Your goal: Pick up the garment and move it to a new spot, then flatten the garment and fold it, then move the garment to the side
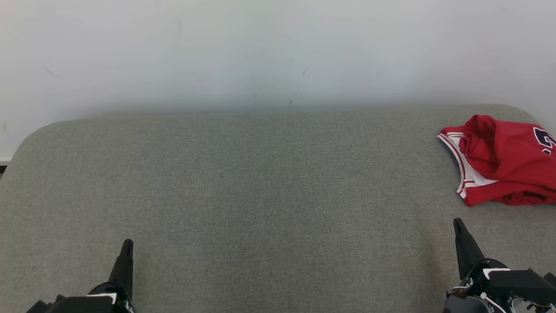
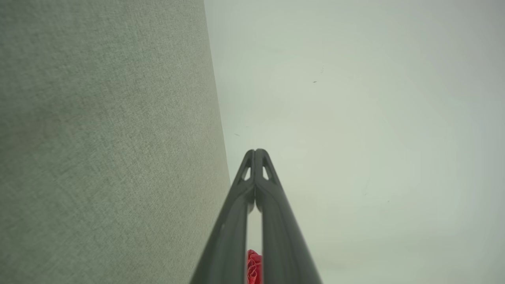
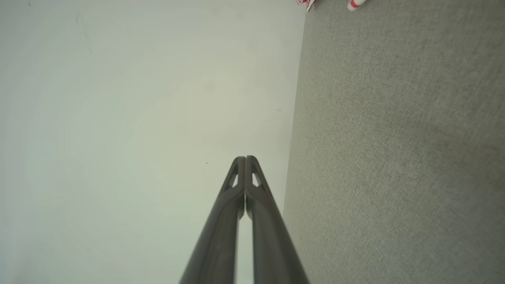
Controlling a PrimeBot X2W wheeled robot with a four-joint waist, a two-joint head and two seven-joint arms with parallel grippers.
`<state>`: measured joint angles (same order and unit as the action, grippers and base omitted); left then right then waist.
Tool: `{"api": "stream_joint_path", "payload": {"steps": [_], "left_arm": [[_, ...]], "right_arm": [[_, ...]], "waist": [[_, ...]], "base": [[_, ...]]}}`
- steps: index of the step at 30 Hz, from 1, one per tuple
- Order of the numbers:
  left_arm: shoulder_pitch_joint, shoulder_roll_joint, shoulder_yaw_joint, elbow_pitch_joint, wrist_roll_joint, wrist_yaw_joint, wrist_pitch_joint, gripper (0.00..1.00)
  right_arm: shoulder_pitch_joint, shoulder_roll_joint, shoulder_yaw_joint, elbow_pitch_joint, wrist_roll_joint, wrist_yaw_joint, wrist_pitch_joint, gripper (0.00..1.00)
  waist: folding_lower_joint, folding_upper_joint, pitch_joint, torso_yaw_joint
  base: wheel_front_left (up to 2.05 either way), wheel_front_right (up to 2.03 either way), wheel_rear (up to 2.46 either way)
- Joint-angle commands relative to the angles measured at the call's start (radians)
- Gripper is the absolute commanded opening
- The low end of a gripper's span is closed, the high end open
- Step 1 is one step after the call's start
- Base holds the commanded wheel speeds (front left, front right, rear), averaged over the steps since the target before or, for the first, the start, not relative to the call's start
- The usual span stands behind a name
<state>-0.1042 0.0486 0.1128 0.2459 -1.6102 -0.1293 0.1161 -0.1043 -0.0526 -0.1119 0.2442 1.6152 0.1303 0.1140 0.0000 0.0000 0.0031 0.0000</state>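
Observation:
The garment [image 1: 504,161] is a red jersey with white and dark trim, lying crumpled at the far right of the grey fabric surface [image 1: 269,195], partly cut by the frame edge. My right gripper [image 1: 458,222] is shut and empty at the lower right, a short way in front of the jersey. At the lower left my left gripper [image 1: 127,241] is also shut, holding nothing. In the left wrist view the left gripper [image 2: 255,150] has its tips together, and a sliver of the garment [image 2: 254,266] shows between the fingers. The right gripper [image 3: 245,157] is shut too; bits of garment trim [image 3: 355,4] show at the top.
A pale wall [image 1: 278,52] rises directly behind the grey surface. The surface has rounded far corners, and its left edge [image 1: 11,161] drops away near the wall.

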Motion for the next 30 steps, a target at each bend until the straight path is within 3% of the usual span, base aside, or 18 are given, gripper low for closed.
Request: {"api": "stream_joint_path", "payload": {"steps": [1, 30], "left_arm": [[-0.01, 0.003, 0.003, 0.001, -0.005, -0.004, 0.0, 0.0], [-0.01, 0.003, 0.003, 0.0, -0.005, -0.003, 0.0, 0.0]], "right_arm": [[-0.009, 0.002, -0.002, 0.001, -0.001, 0.001, 0.001, 0.0], [-0.009, 0.003, -0.003, 0.001, -0.003, 0.001, 0.002, 0.0]], "waist": [[0.0, 0.0, 0.0, 0.0], [0.0, 0.0, 0.0, 0.0]], "base": [[0.0, 0.0, 0.0], [0.0, 0.0, 0.0]]}}
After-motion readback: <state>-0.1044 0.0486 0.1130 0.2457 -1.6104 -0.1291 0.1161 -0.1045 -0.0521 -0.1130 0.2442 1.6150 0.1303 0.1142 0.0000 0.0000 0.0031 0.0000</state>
